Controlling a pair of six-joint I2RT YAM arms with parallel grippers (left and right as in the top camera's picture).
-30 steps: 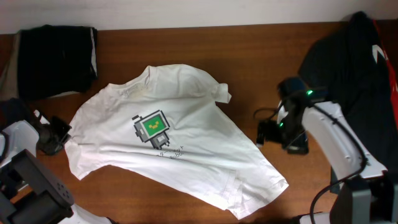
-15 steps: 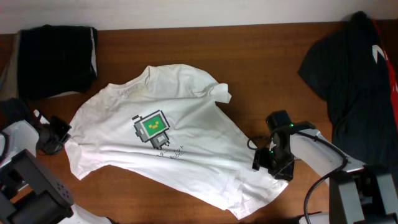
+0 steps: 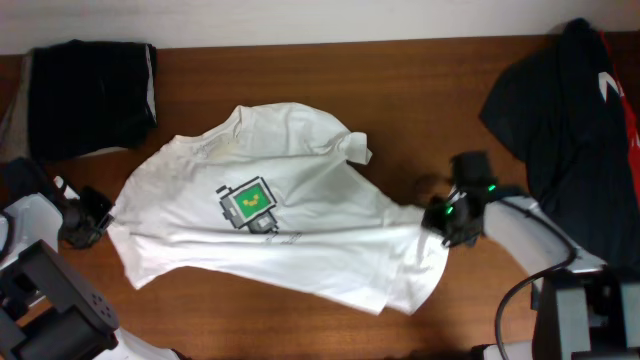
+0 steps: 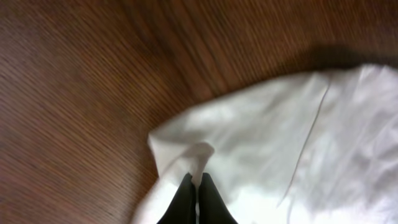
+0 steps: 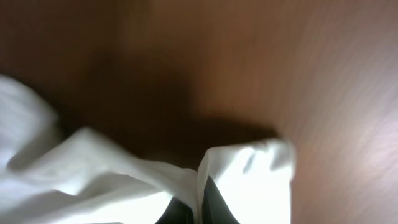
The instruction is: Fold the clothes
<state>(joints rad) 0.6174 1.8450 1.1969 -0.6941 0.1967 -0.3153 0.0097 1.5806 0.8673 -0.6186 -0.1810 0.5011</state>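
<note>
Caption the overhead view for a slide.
White T-shirt spread on a wooden table, the left gripper and right gripper each with fingers shut on an opposite edge of it.

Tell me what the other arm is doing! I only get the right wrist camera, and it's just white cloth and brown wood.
Observer: The left gripper is shut on a sleeve edge of the white T-shirt, at the opposite side from you.
Operator: Does the shirt have a picture on it?
Observer: Yes, a small green and grey print sits on the chest, facing up.
Operator: Is anything else lying around?
Observer: A black garment with red and white marks lies to the right of your right gripper, not touching the shirt.
</note>
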